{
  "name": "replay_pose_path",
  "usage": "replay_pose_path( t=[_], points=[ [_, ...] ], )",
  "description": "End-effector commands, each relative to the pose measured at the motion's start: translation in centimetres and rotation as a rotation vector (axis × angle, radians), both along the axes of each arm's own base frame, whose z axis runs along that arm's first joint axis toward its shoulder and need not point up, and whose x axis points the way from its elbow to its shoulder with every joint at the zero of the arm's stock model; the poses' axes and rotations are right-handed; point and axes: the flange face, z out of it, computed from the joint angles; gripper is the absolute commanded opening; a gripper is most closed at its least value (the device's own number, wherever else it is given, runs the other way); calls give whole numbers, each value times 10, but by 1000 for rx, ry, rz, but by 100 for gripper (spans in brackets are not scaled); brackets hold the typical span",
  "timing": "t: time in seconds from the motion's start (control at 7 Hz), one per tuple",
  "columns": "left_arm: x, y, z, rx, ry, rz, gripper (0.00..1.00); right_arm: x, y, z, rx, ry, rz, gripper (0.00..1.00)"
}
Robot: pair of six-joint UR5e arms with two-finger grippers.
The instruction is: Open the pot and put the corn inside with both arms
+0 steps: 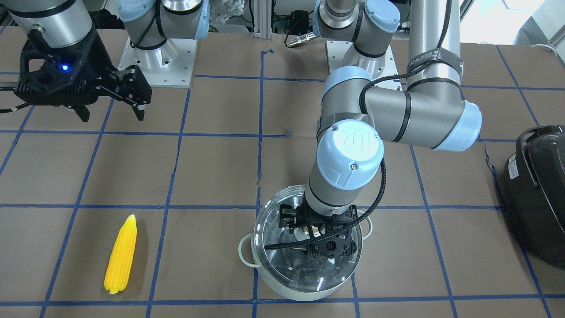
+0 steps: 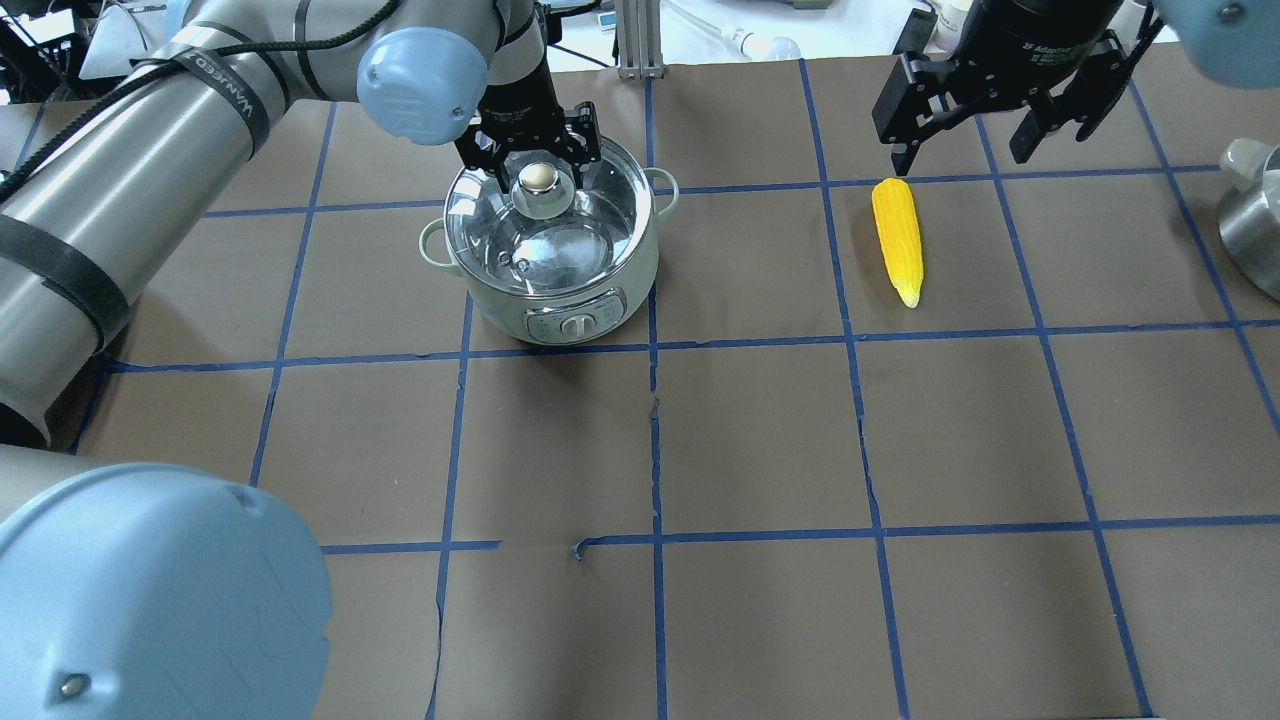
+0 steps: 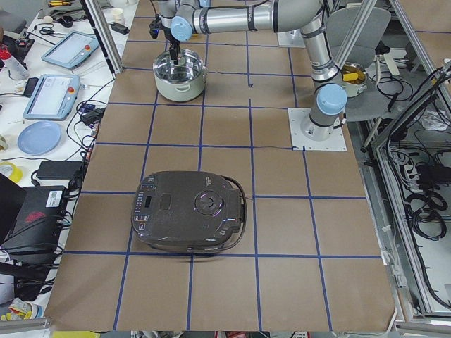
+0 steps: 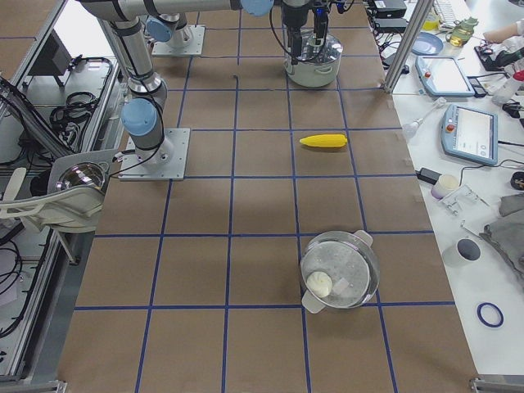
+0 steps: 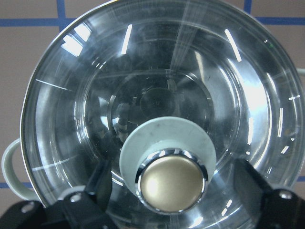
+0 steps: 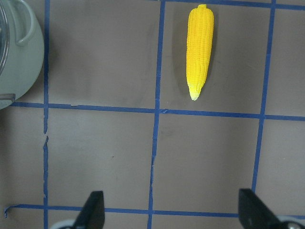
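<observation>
The mint-green pot point(image 2: 560, 300) stands at the far left of the table with its glass lid point(image 2: 590, 235) on. It also shows in the front view point(image 1: 304, 285). My left gripper point(image 2: 538, 172) is lowered over the lid, open. Its fingers point(image 5: 97, 188) stand on either side of the brass knob point(image 5: 174, 183), with a gap on each side. The yellow corn point(image 2: 897, 240) lies flat on the table to the right of the pot. My right gripper point(image 2: 985, 135) hangs open and empty above the table just short of the corn's thin end. The right wrist view shows the corn point(image 6: 199, 50) ahead of it.
A big dark grey appliance point(image 1: 538, 194) sits at the table's end on my left. A second steel pot with no lid point(image 4: 340, 270) sits at the end on my right. Blue tape lines grid the brown table.
</observation>
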Motion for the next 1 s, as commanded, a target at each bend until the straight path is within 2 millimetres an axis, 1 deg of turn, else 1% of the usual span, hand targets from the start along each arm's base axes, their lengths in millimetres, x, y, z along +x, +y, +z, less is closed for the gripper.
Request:
replay_pose_path(
  t=[0.0,0.14,0.29,0.43,0.57,0.71,0.86],
  points=[
    [0,1,3,-17,4,0,3,0,0,0,-1,0,0,100],
    [0,2,10,-29,5,0,0,0,-1,0,-1,0,0,100],
    [0,0,32,-67,12,0,0,0,-1,-1,-2,-3,0,100],
    [8,-5,61,-96,9,-12,0,2,-11,4,-66,-26,-1,100],
    [51,-17,63,-79,-46,-56,0,-7,-20,2,-88,-20,19,100],
    [120,-25,58,-1,-60,-66,0,-30,-36,-8,-94,-49,-4,100],
    [184,-30,56,26,-69,-111,0,-42,-64,-33,-102,-67,-19,100]
  ],
)
